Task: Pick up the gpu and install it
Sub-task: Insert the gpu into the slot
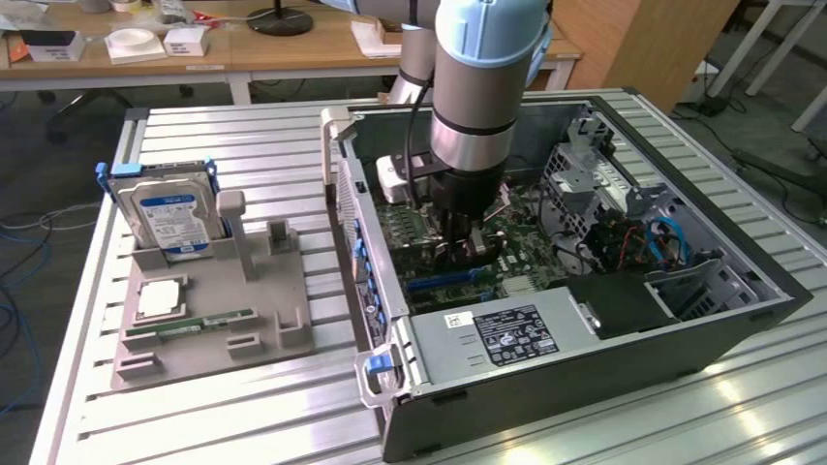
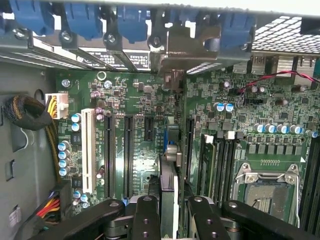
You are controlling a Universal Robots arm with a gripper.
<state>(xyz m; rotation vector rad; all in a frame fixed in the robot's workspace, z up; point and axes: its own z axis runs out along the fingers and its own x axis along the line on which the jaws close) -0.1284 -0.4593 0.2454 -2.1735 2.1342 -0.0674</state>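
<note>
The arm reaches down into the open computer case (image 1: 582,387), and my gripper (image 1: 466,232) hangs low over the green motherboard (image 1: 517,266). In the wrist view the gripper (image 2: 172,212) is shut on the gpu (image 2: 169,172), a thin dark card seen edge-on between the two black fingers (image 2: 145,220). The card runs from the fingers toward the rear wall of the case. Its silver bracket (image 2: 175,52) stands at the slot openings there, among the blue latches (image 2: 85,20). The card stands upright over the board, between the long black slots (image 2: 127,155) and the memory slots (image 2: 220,160).
A grey holder (image 1: 259,339) stands outside the case on the exterior view's left. It carries a hard drive with a blue label (image 1: 168,218), a slim RAM stick (image 1: 207,322) and a square chip (image 1: 158,300). Inside the case are the power supply (image 1: 505,334), drive cages (image 1: 607,184), a cable bundle (image 2: 30,112) and the processor socket (image 2: 265,185).
</note>
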